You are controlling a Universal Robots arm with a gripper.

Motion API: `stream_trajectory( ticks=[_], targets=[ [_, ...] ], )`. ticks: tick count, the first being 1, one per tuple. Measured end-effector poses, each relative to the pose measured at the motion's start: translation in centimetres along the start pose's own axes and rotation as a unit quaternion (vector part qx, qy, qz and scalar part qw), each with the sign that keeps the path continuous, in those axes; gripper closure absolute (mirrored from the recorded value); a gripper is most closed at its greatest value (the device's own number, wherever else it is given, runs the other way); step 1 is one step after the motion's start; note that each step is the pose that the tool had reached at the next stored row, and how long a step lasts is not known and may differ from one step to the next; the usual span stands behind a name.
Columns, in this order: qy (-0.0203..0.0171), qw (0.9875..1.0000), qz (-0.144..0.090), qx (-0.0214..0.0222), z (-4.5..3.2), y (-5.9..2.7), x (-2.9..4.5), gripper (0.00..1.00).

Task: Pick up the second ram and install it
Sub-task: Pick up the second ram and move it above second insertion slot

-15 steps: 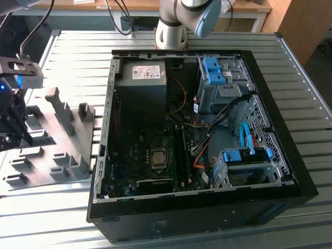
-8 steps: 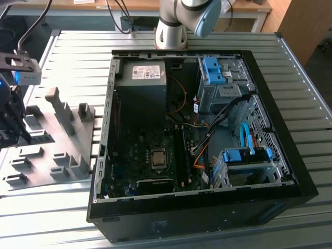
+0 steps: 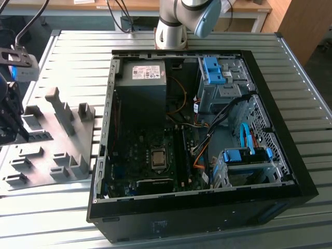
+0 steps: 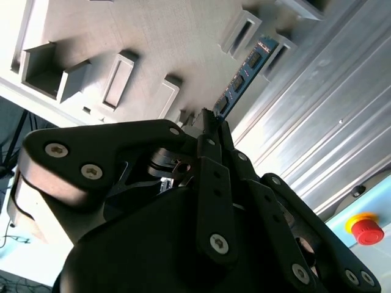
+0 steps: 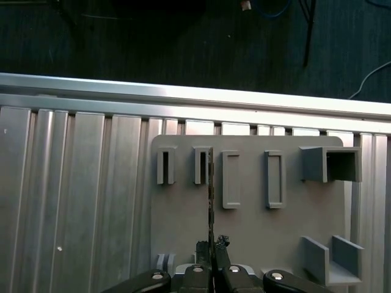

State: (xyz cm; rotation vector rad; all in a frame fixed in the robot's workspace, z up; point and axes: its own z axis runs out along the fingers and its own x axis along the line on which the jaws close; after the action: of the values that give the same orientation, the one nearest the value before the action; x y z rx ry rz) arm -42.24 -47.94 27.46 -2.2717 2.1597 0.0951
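While your gripper [image 5: 211, 247] pinches the second ram [image 5: 211, 189] edge-on over the grey tray [image 5: 256, 232] by its slots, you can judge pickup near done, install not begun, the open computer case [image 3: 207, 212] lying well apart.

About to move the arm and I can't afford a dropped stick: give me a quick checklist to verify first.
1. Grip: the gripper is shut on one end of the second ram in both wrist views: ok.
2. Ram runs straight out of the grip, no skew: ok.
3. Ram's far end clear of the slots in the grey tray: cannot tell.
4. The computer case lies open, with the motherboard exposed: ok.
5. The memory sockets are free of cables: cannot tell.
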Motion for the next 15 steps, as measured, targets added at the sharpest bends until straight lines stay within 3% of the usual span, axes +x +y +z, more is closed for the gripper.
stream_trajectory(
  ticks=[15],
  targets=[
    [0.0000, 1.0000, 0.000, 0.0000, -1.69, 0.06, -0.08, 0.86]
  ],
)
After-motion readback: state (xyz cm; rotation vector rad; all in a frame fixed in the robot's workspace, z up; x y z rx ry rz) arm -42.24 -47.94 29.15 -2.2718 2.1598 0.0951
